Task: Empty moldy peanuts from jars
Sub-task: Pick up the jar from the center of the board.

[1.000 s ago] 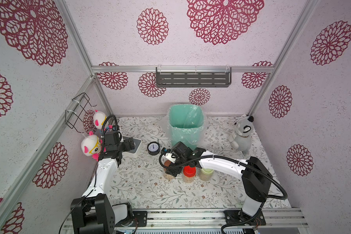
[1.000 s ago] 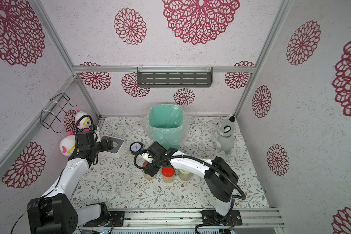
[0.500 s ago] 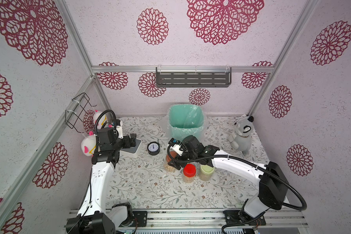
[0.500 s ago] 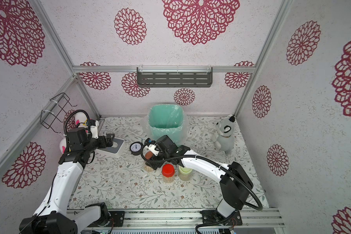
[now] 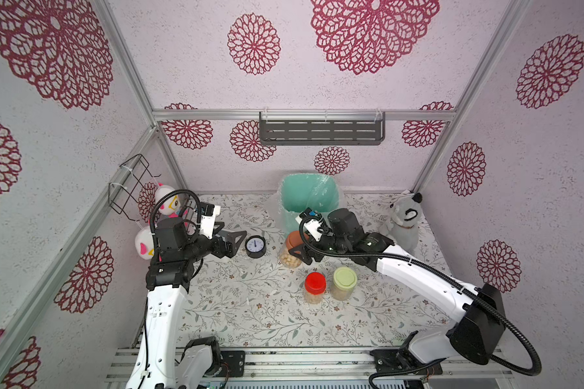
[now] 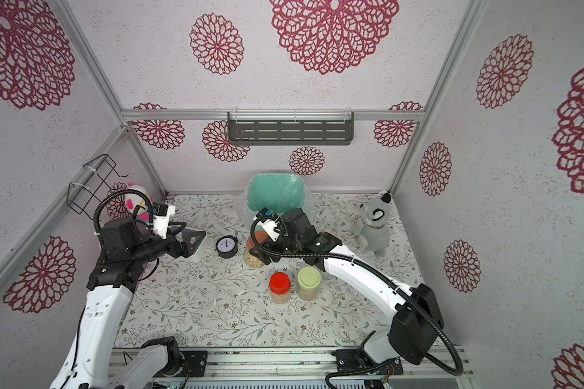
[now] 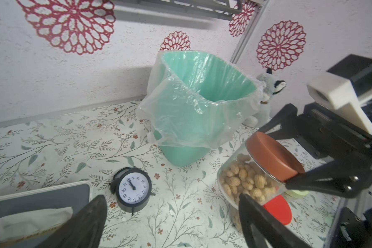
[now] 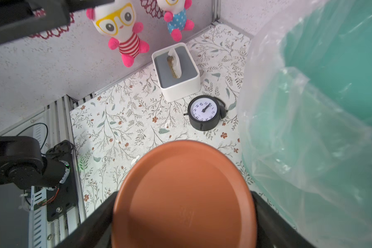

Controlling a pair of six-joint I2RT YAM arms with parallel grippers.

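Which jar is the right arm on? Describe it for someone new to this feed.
Find the teal bin at the back of the table. Just in front of it, beside the black clock, the right tool grips a jar of peanuts. Unlike the red-lidded jar and the green-lidded jar nearer the front, its lid is brown-orange.

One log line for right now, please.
right gripper: holding brown-lid jar, tilted, lid on | left gripper: open, empty | red-lid jar, green-lid jar: standing, capped

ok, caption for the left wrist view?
Right claw grips the tilted brown-lidded jar of peanuts beside the plastic-lined teal bin; clock nearby.
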